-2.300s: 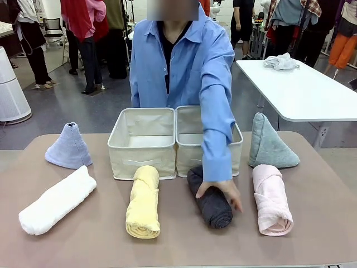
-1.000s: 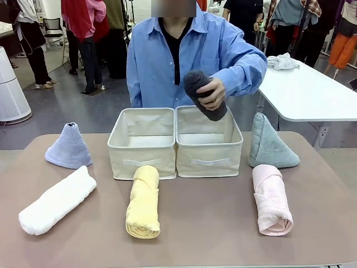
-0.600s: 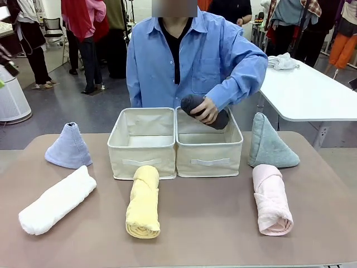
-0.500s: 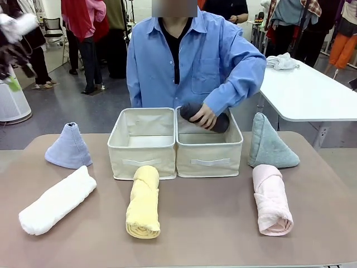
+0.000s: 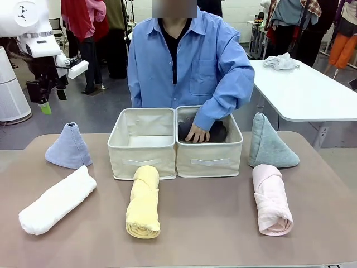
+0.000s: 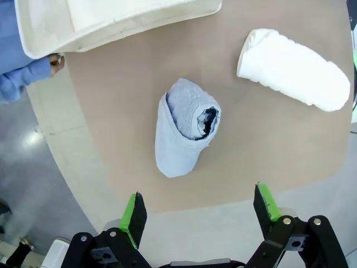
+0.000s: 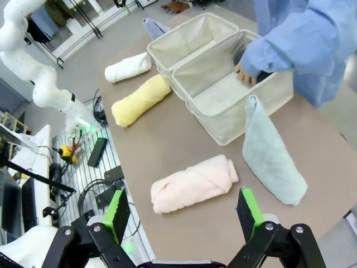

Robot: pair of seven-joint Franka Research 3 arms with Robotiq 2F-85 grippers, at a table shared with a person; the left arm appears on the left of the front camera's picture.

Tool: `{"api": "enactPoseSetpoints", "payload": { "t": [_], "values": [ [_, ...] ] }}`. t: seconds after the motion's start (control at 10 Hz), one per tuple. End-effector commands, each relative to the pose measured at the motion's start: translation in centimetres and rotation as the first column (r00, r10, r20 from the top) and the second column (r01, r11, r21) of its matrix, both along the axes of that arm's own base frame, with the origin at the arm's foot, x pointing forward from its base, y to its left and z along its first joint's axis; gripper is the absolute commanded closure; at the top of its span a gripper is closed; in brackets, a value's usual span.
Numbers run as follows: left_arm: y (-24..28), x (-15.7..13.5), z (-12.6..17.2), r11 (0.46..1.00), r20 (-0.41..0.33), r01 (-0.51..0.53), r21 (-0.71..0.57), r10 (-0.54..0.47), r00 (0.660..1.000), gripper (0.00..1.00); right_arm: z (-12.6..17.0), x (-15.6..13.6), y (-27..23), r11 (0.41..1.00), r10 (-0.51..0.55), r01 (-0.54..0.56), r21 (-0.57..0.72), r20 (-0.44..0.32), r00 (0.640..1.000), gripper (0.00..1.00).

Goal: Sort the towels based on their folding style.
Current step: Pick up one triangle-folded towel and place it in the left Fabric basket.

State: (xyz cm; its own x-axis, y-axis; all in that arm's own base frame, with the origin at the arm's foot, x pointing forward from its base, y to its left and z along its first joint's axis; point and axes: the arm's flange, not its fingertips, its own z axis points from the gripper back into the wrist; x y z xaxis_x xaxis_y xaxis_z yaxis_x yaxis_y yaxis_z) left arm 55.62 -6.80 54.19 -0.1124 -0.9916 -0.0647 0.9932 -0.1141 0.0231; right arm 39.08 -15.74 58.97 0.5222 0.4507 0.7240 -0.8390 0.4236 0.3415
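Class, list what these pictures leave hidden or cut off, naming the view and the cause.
- Dark grey towel, front view: mostly hidden by the person's hand and the front wall of the right box; whether it is let go is unclear.
- Left box, left wrist view: cut off by the top edge.
- Left box's floor, front view: near part hidden by its own front wall.
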Motion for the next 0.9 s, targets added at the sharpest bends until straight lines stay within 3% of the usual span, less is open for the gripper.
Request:
{"api": "enactPoseSetpoints", "payload": {
  "t": [0.0,0.1,0.4,0.6,0.8],
  "values": [
    [1.5,-1.7,1.2,0.992,-0.002,-0.083,-0.095,0.083,0.997,0.00,-0.3,-0.4,0.0,1.000,0.016,-0.016,0.003,0.010,1.000,0.00],
    [0.0,0.0,0.0,1.000,0.000,0.000,0.000,0.000,1.000,0.00,-0.3,-0.4,0.0,1.000,0.016,-0.016,0.003,0.010,1.000,0.00],
    [0.4,-0.3,0.1,0.999,-0.007,-0.018,-0.027,0.018,1.000,0.00,-0.3,-0.4,0.0,1.000,0.016,-0.016,0.003,0.010,1.000,0.00],
    [-0.2,-0.3,-4.6,0.996,-0.026,0.085,-0.040,-0.086,0.996,0.00,-0.3,-0.4,0.0,1.000,0.016,-0.016,0.003,0.010,1.000,0.00],
    [-0.9,-0.5,-6.7,0.994,0.000,0.098,-0.046,-0.098,0.995,0.00,-0.3,-0.4,0.0,1.000,0.016,-0.016,0.003,0.010,1.000,0.00]
  ]
}}
